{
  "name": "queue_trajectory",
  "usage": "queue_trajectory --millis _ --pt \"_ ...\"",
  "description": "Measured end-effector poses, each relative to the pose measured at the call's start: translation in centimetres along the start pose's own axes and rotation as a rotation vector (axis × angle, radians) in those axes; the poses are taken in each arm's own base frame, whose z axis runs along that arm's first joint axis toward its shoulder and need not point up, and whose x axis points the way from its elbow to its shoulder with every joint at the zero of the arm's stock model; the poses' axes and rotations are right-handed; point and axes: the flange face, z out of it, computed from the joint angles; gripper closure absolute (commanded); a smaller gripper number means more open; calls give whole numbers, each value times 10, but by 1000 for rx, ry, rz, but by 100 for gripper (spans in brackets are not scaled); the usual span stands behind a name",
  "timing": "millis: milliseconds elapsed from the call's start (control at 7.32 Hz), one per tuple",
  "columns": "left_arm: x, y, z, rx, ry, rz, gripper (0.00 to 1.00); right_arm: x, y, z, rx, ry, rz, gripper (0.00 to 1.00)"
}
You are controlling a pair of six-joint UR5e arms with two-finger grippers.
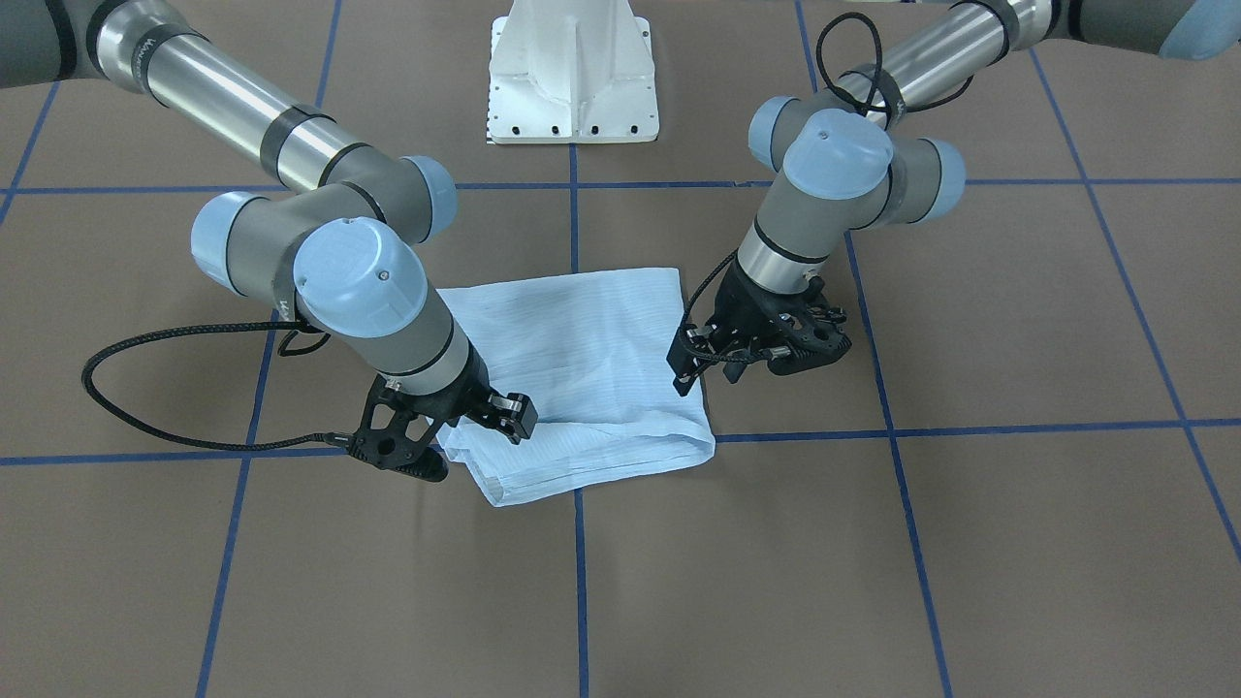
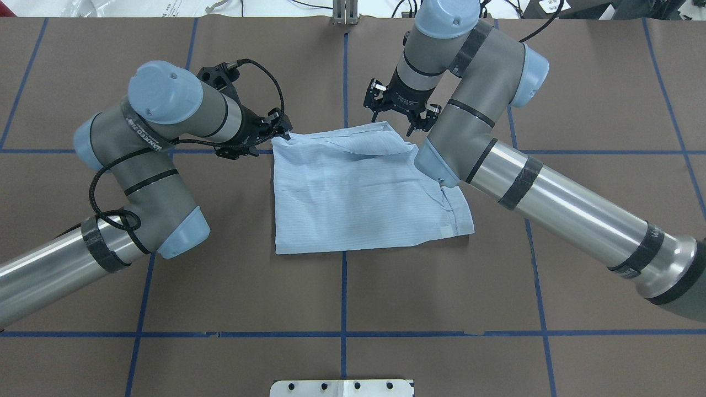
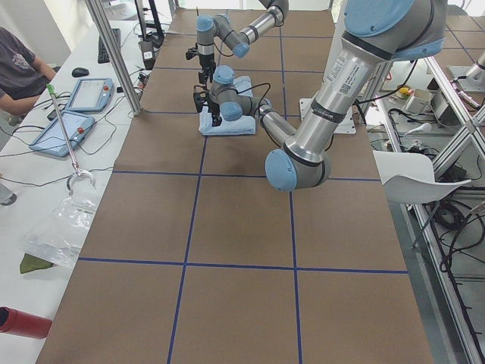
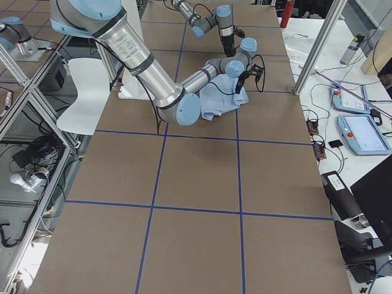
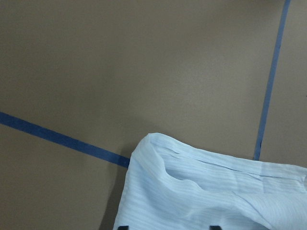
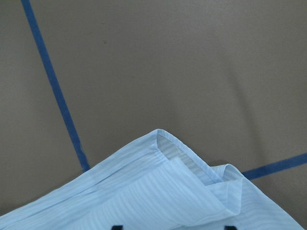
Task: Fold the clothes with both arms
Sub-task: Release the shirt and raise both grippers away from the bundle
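shirt [image 2: 358, 193] lies folded flat at table [image 2: 353, 292] centre; left gripper [image 2: 263, 134] and right gripper [image 2: 394, 118] both spread apart, clamping nothing, poised at its far corners, likely to pinch for next fold.

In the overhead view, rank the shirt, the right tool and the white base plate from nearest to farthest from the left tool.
1. The shirt: its corner lies at the left tool.
2. The right tool: at the shirt's other far corner.
3. The white base plate: at the view's bottom edge.
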Motion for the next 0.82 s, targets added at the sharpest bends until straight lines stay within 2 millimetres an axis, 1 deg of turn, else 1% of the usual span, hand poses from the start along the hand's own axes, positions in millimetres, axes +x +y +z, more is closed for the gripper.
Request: queue_trajectory --millis 137,410,546,683,819 --pt "-6 -12 -5 -8 -4 -8 1 -3 2 -4 1 -16 -11 0" --pt "-34 -37 -26 -31 -8 25 1 -7 11 -12 3 -55 -48 0" --pt "-52 -49 -35 -28 -15 65 1 -10 23 -7 -3 -58 -82 0" --pt "-68 -61 -42 -21 -24 100 1 -14 42 7 -12 -49 -128 0" --pt "-79 -72 -47 -11 -33 124 1 -19 62 23 -14 -36 -185 0"
